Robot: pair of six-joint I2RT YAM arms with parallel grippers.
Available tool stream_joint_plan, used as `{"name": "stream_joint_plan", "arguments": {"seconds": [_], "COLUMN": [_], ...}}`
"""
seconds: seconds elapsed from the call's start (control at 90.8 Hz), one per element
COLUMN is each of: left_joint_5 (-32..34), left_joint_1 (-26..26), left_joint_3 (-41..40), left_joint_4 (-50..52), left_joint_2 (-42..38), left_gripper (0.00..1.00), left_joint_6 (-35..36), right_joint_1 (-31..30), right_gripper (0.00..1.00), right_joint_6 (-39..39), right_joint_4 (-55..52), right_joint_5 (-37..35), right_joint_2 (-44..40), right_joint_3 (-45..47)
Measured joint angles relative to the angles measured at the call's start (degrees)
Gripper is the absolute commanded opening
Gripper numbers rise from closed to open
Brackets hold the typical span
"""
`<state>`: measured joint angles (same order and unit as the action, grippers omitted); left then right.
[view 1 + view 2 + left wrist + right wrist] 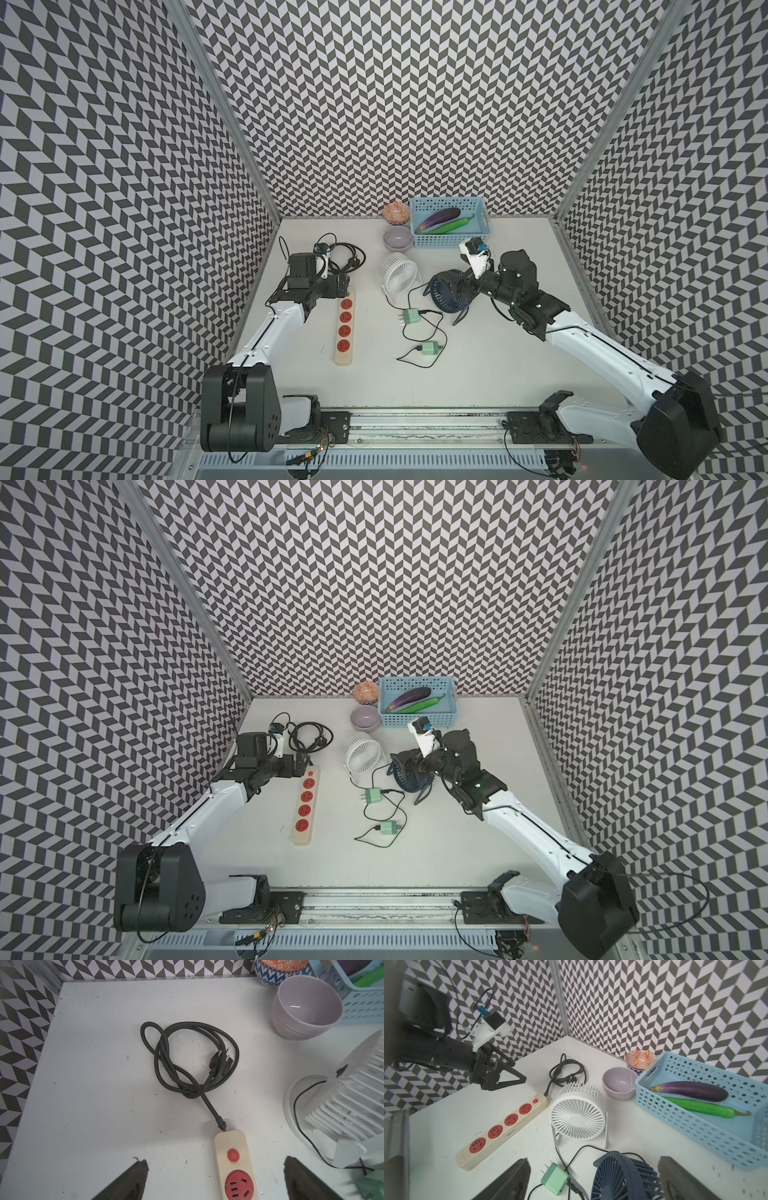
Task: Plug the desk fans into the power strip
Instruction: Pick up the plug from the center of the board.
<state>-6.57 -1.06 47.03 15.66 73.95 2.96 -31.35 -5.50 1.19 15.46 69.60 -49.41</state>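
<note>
The power strip (345,328) lies flat on the white table (519,365), left of centre, running near to far, with its coiled black cord (187,1059) beyond the far end. The left gripper (216,1161) hangs over that far end, jaws wide apart, gripping nothing. The right gripper (593,1159) is equally wide, held above the ribbed navy fan (623,1178) without closing on it. A white fan (577,1114) stands between that fan and the strip. The far mint-green adapter (412,318) and the near mint-green adapter (430,348) lie right of the strip on thin, limp cables; I cannot tell which fan each serves. An adapter looks light, rigid and smooth, best pinched across its flat sides with the prongs left clear. The strip, a hard cream bar, may slide when pushed, so it likely needs bracing
</note>
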Motion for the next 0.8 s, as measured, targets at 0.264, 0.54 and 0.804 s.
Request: {"name": "stream_joint_plan", "arguments": {"seconds": [0.264,0.54,0.804], "left_joint_5": [-0.8,-1.1,-1.5], "left_joint_1": [0.0,0.1,0.1], "left_joint_3": [0.0,-0.1,-0.3], "left_joint_4": [-0.2,-0.7,-1.1], "left_joint_2": [-0.1,-0.8,-1.7], "left_gripper": [1.0,1.0,1.0], "left_joint_6": [0.2,0.4,0.4], "right_joint_1": [-6.3,-11.3,-15.6], "right_gripper": [1.0,1.0,0.93], "right_joint_6": [-10.1,-21.0,-34.0], "right_joint_4": [-2.9,-6.8,-15.5], "right_joint_5": [2.6,5.3,1.8], "right_joint_2": [7.4,14.9,24.9], "right_joint_3": [-3.1,-6.5,-14.7]}}
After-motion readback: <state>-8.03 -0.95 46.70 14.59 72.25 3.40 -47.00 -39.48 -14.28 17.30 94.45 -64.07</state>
